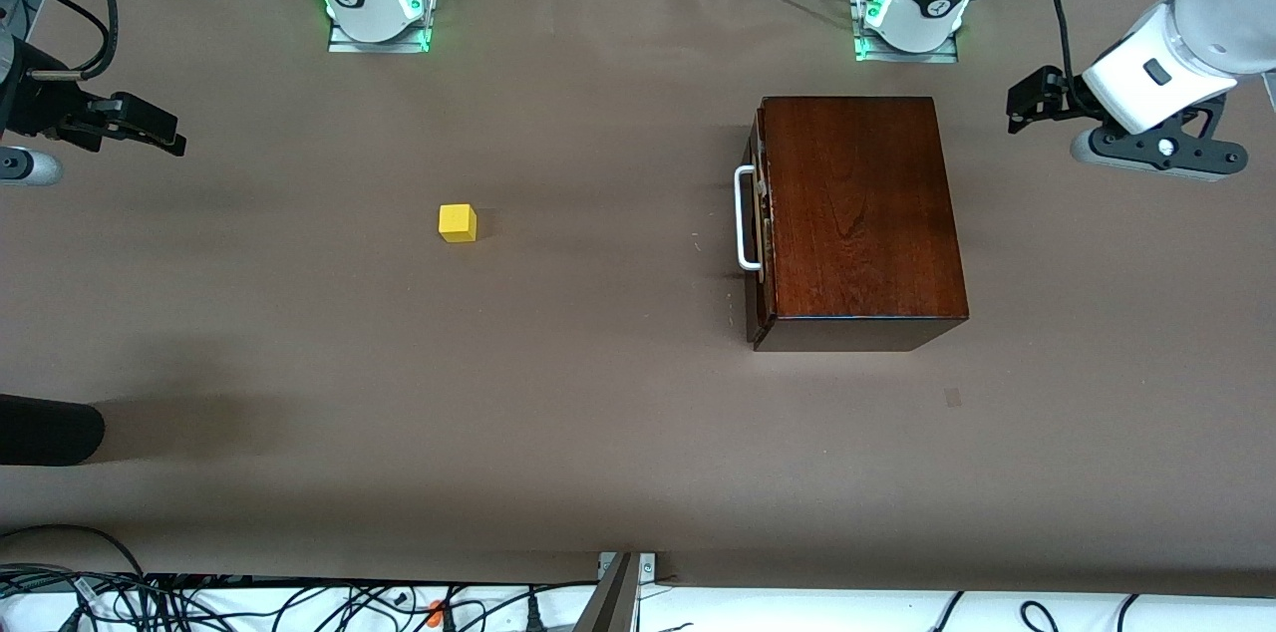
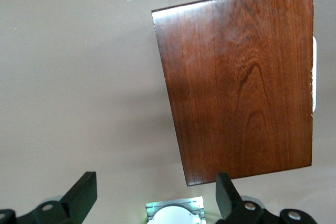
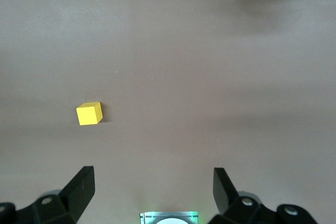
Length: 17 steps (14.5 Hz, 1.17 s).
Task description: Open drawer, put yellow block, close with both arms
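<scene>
The dark reddish-brown wooden box (image 1: 862,213) stands toward the left arm's end of the table. Its drawer (image 1: 762,218) is shut, and the white U-shaped handle (image 1: 744,218) faces the right arm's end. The yellow block (image 1: 458,222) lies alone on the table toward the right arm's end. My left gripper (image 1: 1035,102) is open and empty, up in the air beside the box. The left wrist view shows it (image 2: 155,192) with the box top (image 2: 241,77) and a strip of handle (image 2: 314,74). My right gripper (image 1: 150,129) is open and empty over the table's end; the right wrist view shows it (image 3: 152,184) and the block (image 3: 88,114).
The brown table cover (image 1: 598,393) spreads between block and box. A black rounded object (image 1: 50,429) pokes in at the right arm's end, nearer the camera. Both arm bases (image 1: 377,9) (image 1: 909,19) with green lights stand along the table's edge farthest from the camera. Cables (image 1: 249,602) lie past the near edge.
</scene>
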Tool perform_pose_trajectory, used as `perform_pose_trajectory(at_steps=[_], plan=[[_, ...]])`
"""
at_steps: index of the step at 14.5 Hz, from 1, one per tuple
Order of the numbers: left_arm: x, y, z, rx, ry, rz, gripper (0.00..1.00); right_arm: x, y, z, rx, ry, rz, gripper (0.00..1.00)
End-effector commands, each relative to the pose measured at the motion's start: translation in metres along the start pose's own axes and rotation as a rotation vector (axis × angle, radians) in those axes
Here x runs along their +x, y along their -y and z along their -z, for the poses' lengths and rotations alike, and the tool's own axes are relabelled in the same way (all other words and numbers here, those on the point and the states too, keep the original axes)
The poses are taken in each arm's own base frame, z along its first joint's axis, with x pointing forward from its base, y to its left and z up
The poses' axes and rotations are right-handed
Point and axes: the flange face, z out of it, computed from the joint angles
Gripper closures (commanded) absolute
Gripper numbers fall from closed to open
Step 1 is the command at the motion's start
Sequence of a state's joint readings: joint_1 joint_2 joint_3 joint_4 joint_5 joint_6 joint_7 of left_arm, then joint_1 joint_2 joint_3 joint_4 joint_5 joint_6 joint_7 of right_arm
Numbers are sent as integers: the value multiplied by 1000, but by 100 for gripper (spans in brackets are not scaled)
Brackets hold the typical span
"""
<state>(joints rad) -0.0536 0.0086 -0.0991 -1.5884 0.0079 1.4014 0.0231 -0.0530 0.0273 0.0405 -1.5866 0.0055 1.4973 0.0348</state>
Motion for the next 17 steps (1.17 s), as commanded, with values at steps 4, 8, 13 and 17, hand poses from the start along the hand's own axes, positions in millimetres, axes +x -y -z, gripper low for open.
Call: perform_pose_trajectory(at_steps=[4,8,13,17], plan=[[13,-103,-17,-13,61,-30,0,-2,-1,1,-10,-3,4,0],[40,-191,-57,-32,26,4,0,-2,-1,1,-11,-2,5,0],[61,-290,-114,-81,-28,69,0,-2,-1,0,-11,0,5,0],[47,-373,-178,104,-85,40,0,-2,-1,1,-11,-2,6,0]])
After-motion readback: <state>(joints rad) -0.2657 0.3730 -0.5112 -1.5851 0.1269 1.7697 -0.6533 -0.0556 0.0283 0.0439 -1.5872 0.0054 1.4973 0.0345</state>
